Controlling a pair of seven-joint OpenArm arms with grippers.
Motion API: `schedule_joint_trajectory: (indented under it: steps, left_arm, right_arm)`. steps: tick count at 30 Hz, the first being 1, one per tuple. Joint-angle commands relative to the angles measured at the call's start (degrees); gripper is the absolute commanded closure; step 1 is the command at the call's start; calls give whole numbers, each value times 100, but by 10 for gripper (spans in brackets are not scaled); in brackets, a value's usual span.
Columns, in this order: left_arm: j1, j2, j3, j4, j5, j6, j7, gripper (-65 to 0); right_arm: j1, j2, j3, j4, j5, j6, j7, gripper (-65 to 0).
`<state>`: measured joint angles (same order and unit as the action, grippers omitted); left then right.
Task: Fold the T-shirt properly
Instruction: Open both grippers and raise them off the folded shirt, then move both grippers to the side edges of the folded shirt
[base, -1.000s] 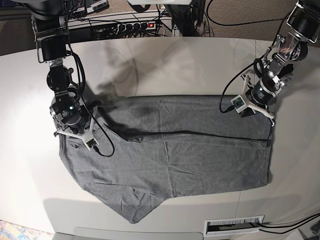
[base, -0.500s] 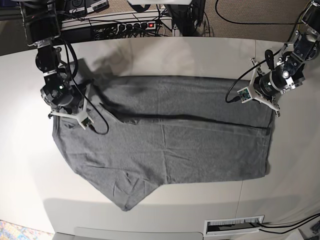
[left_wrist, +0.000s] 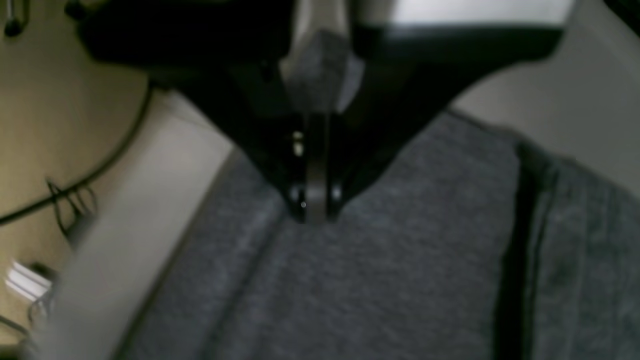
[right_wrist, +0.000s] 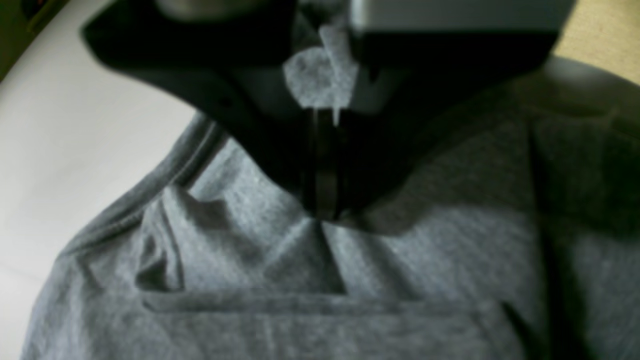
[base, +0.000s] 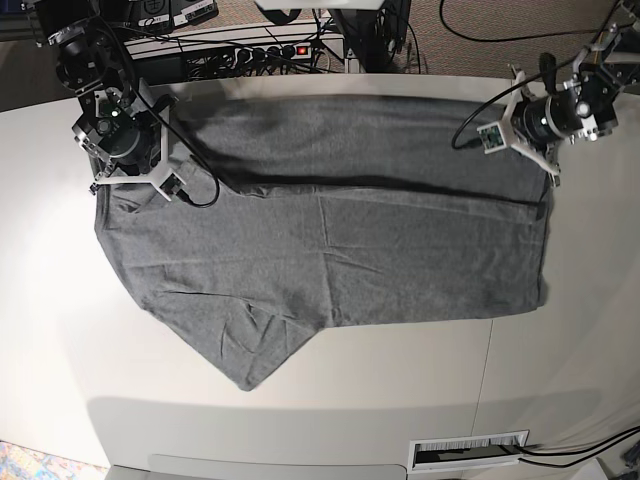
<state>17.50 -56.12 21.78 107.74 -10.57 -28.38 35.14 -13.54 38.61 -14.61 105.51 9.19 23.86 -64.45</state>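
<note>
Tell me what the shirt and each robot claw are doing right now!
T-shirt: spread out on the table, wrinkled, far edge lifted by both claws, one sleeve poking toward the near edge.
Left claw: shut, pinching the shirt's fabric.
Right claw: shut, pinching the shirt's fabric.
Power strip: red switch light on.

We see a pale, off-white table (base: 300, 410) with rounded corners. The grey T-shirt (base: 330, 260) lies spread across it, reaching toward the table's far edge, one sleeve pointing at the near edge.
</note>
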Motion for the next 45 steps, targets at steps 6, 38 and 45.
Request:
schedule_joint_trajectory:
  steps: [6, 38, 45]
  left_arm:
    - [599, -525, 168, 551, 31, -57, 826, 0]
    - [-2728, 597, 166, -2094, 369, 2260, -966, -89]
    - [-3832, 835, 166, -3672, -896, 1902, -817, -245]
  right_arm:
    - [-103, 61, -15, -50, 192, 133, -240, 0]
    - [605, -258, 2197, 837, 560, 129, 802, -46]
    - [1095, -258, 2197, 175, 581, 129, 1091, -222]
